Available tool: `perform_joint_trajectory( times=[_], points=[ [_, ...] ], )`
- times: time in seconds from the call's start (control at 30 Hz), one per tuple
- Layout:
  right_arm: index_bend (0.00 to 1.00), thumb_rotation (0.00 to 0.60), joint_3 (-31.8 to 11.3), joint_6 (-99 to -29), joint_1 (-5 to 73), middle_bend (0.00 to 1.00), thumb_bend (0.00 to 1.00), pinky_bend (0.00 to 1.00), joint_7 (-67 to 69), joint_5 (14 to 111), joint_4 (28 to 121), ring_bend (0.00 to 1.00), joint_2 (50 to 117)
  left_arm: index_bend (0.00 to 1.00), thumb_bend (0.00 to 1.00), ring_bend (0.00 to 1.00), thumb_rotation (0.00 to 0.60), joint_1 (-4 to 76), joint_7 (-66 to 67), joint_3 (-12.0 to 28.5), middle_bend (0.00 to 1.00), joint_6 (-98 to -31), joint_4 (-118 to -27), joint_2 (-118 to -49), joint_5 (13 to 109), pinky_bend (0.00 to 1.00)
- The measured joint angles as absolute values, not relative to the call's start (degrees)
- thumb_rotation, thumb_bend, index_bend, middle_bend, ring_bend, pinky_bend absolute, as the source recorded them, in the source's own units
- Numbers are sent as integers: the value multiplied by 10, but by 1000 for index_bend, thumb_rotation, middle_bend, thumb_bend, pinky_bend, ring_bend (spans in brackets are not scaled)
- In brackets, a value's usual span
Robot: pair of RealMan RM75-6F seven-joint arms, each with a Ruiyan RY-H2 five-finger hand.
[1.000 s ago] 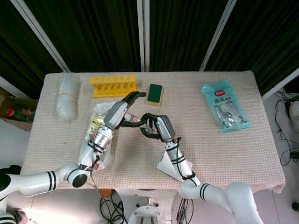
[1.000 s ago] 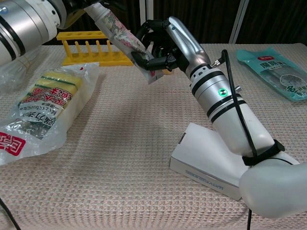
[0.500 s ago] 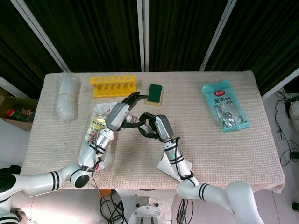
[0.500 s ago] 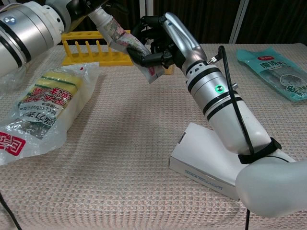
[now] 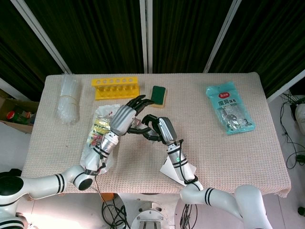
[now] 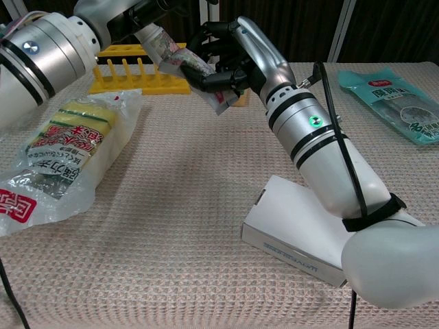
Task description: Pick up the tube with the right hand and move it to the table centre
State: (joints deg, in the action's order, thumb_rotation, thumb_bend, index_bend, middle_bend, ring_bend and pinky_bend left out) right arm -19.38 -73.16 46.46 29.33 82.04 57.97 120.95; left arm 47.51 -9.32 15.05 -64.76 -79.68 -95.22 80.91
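- While the tube [image 6: 180, 63] hangs in the air above the surface [image 6: 206, 205], between the yellow rack [image 6: 137, 77] and the white box [image 6: 296, 234], both robot hands are on it: the left robot hand [image 6: 140, 17] grips the cap end, and the right robot hand [image 6: 221, 58] has its fingers curled around the flat crimped end.
- Judging by its printed, creased skin, the tube is a soft, light squeeze tube; it should dent under a hard pinch and may slide through smooth fingers.
- A safer hold, I judge, is around the fuller middle of the body, not on the thin crimp, which can fold.
- Compared with a second ago, the left robot hand in the head view [image 5: 125, 117] has spread its fingers more, as if loosening, though the chest view does not show it letting go.
- The right robot hand [image 5: 153, 128] has stayed almost in place, and its grip on the tube's lower end looks unchanged.
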Motion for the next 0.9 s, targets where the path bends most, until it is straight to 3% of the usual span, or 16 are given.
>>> perform_joint_trajectory(
  times=[0.33,0.8,0.83,0.9],
  points=[
    [1000,600,-193,-730,463,956,458,909,288,820,580,851,1208,178,0,88,0,478,-108,152,179,-629,-811,-937,797,184],
    [1000,600,-159,-716,420,955,457,909,296,819,548,850,1147,170,0,88,0,420,-166,201,175,-676,-827,-859,741,185],
    [1000,600,-156,-710,418,954,441,900,295,818,546,844,1140,170,0,88,0,415,-170,201,175,-678,-827,-853,739,185],
    [906,600,-148,-691,413,820,291,668,286,815,542,624,1123,170,0,88,0,402,-178,200,175,-683,-827,-839,736,185]
  ],
)
